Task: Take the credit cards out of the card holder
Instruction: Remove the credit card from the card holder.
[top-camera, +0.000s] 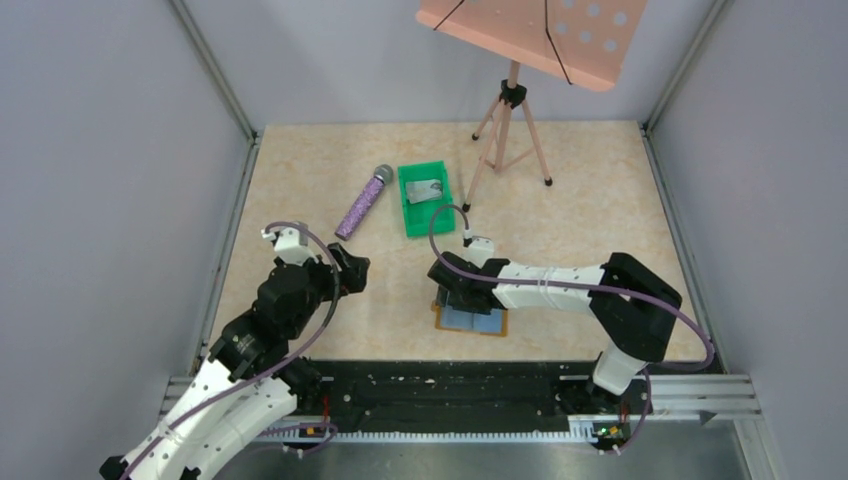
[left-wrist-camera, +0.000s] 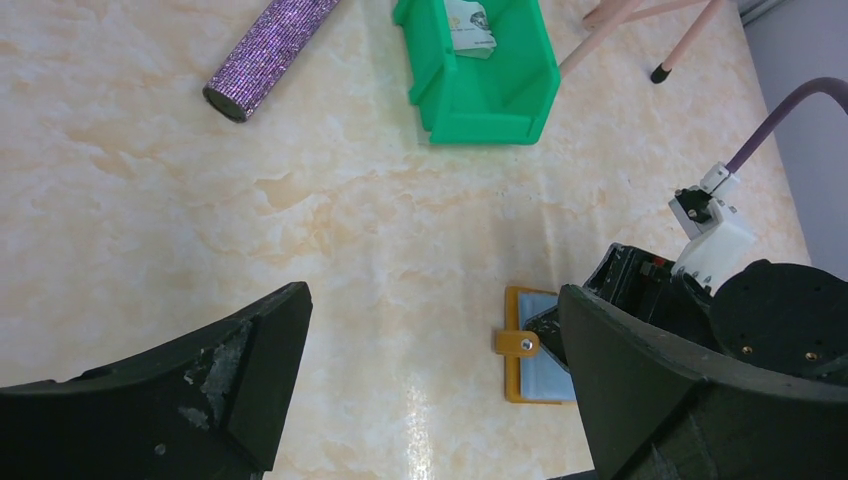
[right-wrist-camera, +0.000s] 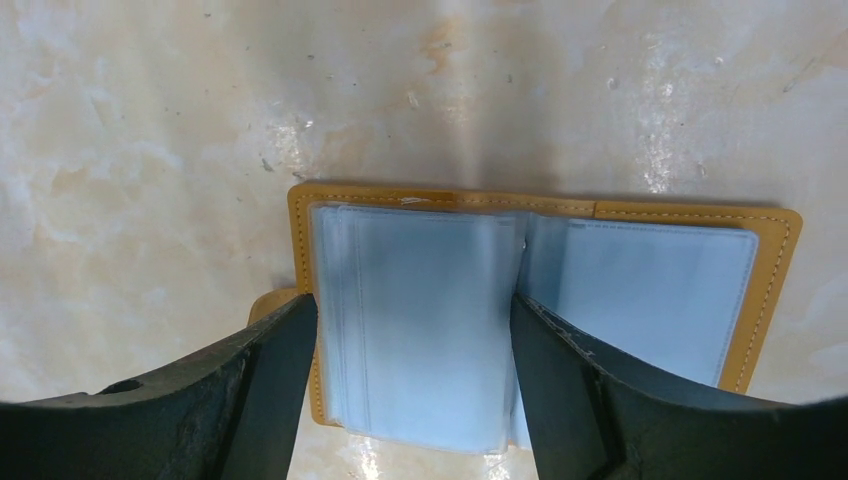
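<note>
Green bin (top-camera: 405, 200), mic (top-camera: 362, 203) beyond card holder (top-camera: 472, 322).

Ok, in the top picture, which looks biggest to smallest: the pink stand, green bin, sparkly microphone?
1. Pink stand.
2. Green bin and sparkly microphone: too close to rank. The microphone looks longer, the bin wider.

Card holder (top-camera: 490, 326) lies in front; behind it the bin (top-camera: 408, 216) (credit card (top-camera: 426, 189) inside), microphone (top-camera: 360, 205) to its left.
</note>
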